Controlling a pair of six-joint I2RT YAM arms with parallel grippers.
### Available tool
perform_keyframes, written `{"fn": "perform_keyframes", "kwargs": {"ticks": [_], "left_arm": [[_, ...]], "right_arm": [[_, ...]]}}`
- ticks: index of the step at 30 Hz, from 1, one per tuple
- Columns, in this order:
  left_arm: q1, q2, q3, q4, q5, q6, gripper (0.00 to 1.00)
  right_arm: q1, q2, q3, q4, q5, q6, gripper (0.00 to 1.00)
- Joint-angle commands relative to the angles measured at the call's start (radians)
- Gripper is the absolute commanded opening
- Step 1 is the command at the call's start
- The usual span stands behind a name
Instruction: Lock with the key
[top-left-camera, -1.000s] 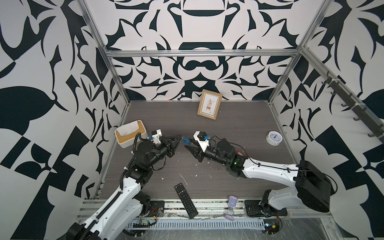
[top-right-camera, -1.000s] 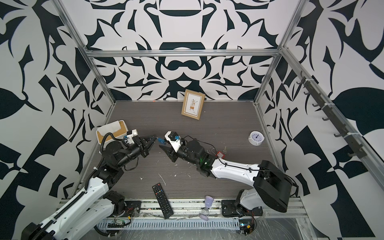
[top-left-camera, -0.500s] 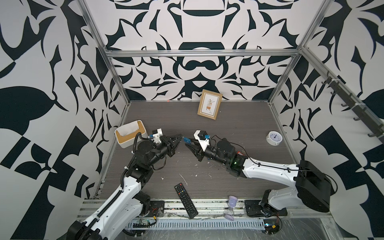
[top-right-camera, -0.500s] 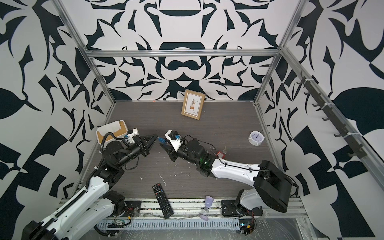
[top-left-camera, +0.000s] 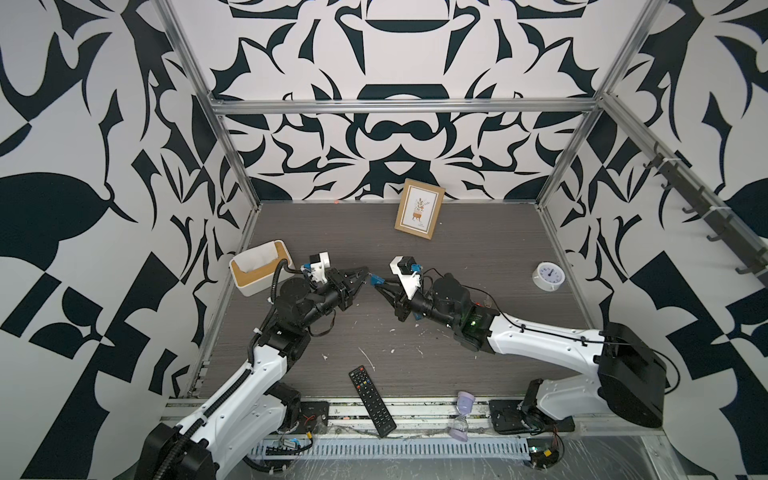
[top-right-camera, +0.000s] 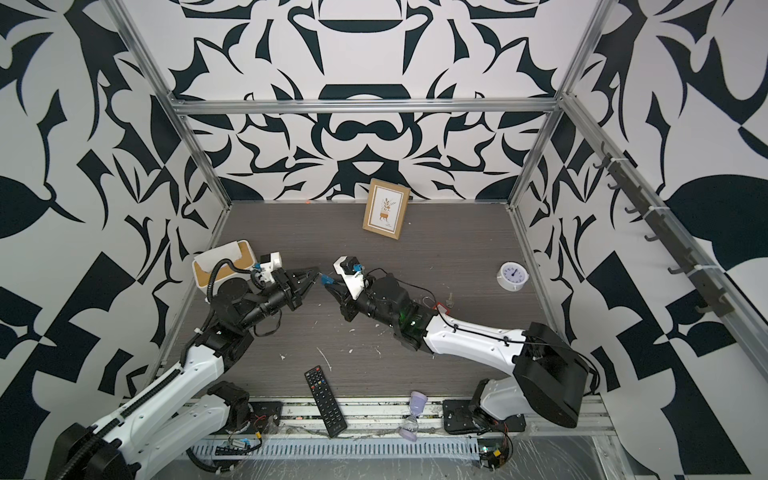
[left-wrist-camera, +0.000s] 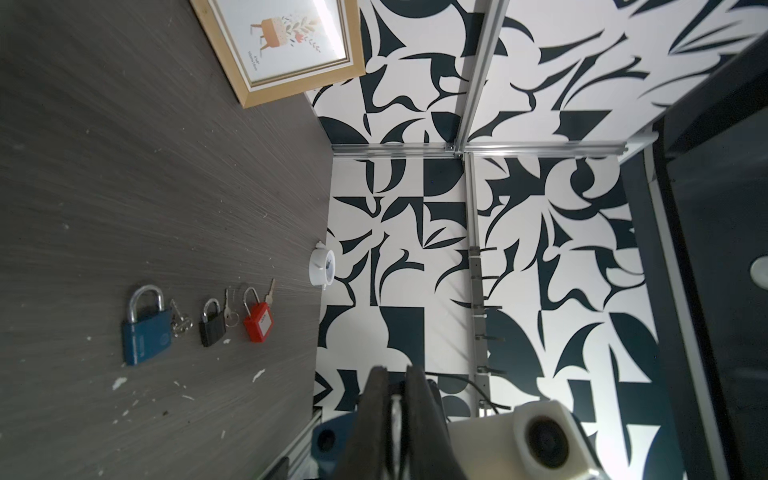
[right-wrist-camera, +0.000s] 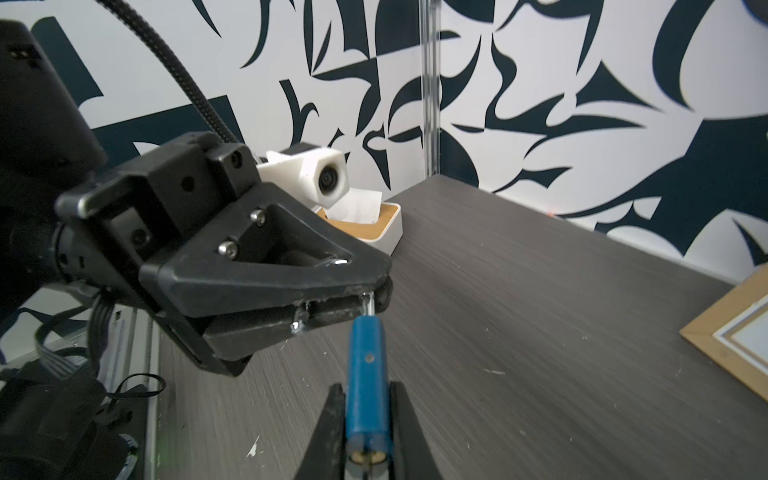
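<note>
Clamping blue padlock (right-wrist-camera: 366, 365) in right end effector (right-wrist-camera: 368, 390), left end effector (right-wrist-camera: 376, 293) pinching shackle (right-wrist-camera: 368, 306), remote (top-left-camera: 372, 401) and clock (top-left-camera: 548, 276) well apart.

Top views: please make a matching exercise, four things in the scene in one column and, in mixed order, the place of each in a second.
1 picture frame
2 clock
3 remote control
4 tissue box

a at the front, middle
b at the back, middle
c far right of the view
d far left of the view

Pairs: 1-b, 2-c, 3-a, 4-d
</note>
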Motion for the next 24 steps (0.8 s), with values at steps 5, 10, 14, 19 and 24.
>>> {"fn": "perform_keyframes", "kwargs": {"ticks": [5, 10, 14, 19, 24], "left_arm": [[-0.001, 0.032, 0.110, -0.099, 0.084, 0.474, 0.69], [-0.001, 0.024, 0.118, -0.140, 0.109, 0.618, 0.75], [-0.001, 0.044, 0.093, -0.116, 0.148, 0.657, 0.73], [-0.001, 0.104, 0.058, 0.029, 0.233, 0.595, 0.68], [-0.001, 0.161, 0.042, 0.151, 0.309, 0.530, 0.59]], "right_arm": [[-0.140, -0.102, 0.054, -0.185, -0.257, 0.295, 0.00], [-0.208, -0.163, 0.028, -0.255, -0.414, 0.404, 0.00], [-0.234, -0.211, -0.014, -0.254, -0.490, 0.453, 0.00], [-0.237, -0.234, -0.052, -0.221, -0.529, 0.494, 0.00], [-0.239, -0.233, -0.066, -0.179, -0.531, 0.513, 0.00]]}}
